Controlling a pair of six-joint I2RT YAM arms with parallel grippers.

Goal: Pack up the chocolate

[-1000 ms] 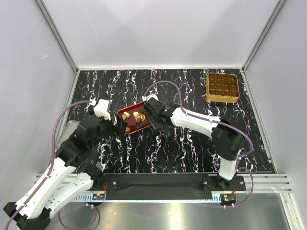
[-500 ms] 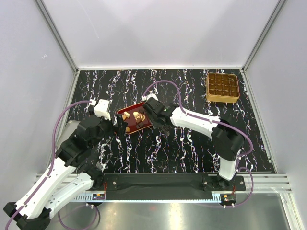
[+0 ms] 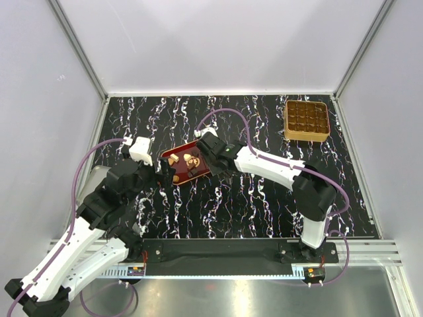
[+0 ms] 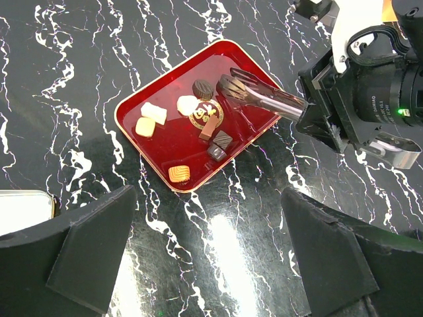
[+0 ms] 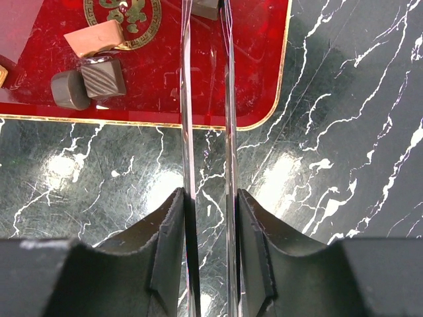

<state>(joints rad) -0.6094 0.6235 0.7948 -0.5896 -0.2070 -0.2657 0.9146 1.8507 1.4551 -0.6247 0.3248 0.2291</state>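
Observation:
A red tray (image 4: 172,142) holds several chocolates: pale ones (image 4: 153,112) at its left, a tan ridged one (image 4: 178,174) at the near edge, and dark ones (image 4: 222,140) by the gold emblem. My right gripper (image 5: 210,198) is shut on shiny metal tongs (image 5: 228,99). The tongs reach over the tray, and their tips flank a dark chocolate (image 4: 228,84); it also shows in the right wrist view (image 5: 206,6). My left gripper (image 4: 208,264) is open and empty, hovering just off the tray's near corner. In the top view the tray (image 3: 193,174) lies between both grippers.
A square golden box (image 3: 307,120) with a grid of compartments stands at the back right. A pale metal object (image 4: 23,208) lies left of my left gripper. Grey walls enclose the black marbled table (image 3: 251,205) on three sides.
The right wrist has shifted very slightly over the tray. The left arm and the tray have not moved.

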